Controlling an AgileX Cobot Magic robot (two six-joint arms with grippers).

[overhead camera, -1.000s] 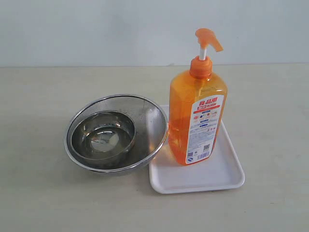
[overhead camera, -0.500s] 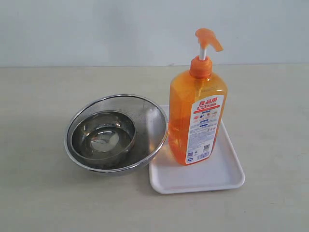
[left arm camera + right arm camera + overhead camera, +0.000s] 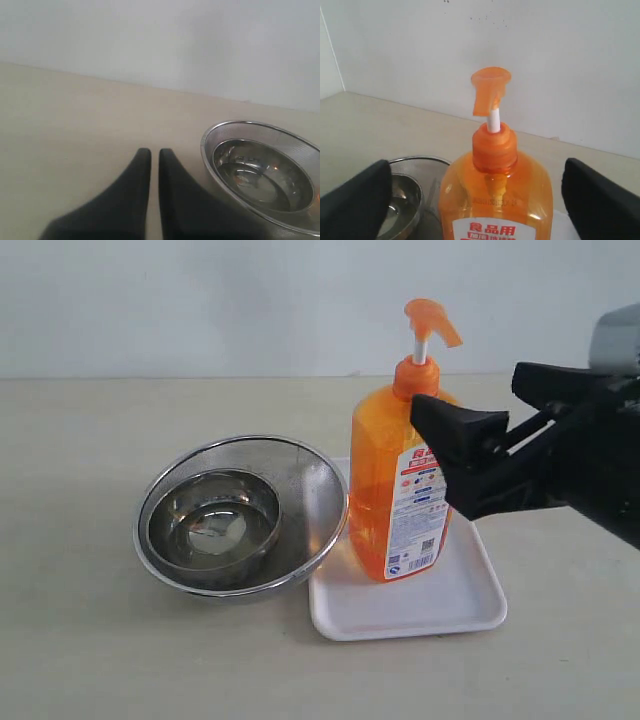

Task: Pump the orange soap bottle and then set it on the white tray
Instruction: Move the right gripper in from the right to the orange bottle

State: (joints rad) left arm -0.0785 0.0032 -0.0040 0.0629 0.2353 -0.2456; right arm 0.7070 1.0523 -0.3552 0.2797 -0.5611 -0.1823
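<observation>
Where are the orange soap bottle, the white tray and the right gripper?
orange soap bottle [image 3: 380, 490], exterior view, orange body beside the label.
white tray [image 3: 455, 602], exterior view, bare floor beside the bottle.
right gripper [image 3: 464, 390], exterior view, gap midway between fingertips.

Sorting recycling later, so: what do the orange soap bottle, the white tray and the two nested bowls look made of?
Orange soap bottle: glossy translucent plastic; light shows through its body. White tray: probably plastic, smooth and opaque with a soft sheen. Outer bowl: metal mesh, likely steel; fine weave visible. Inner bowl: polished steel, judging by mirror-like reflections.
</observation>
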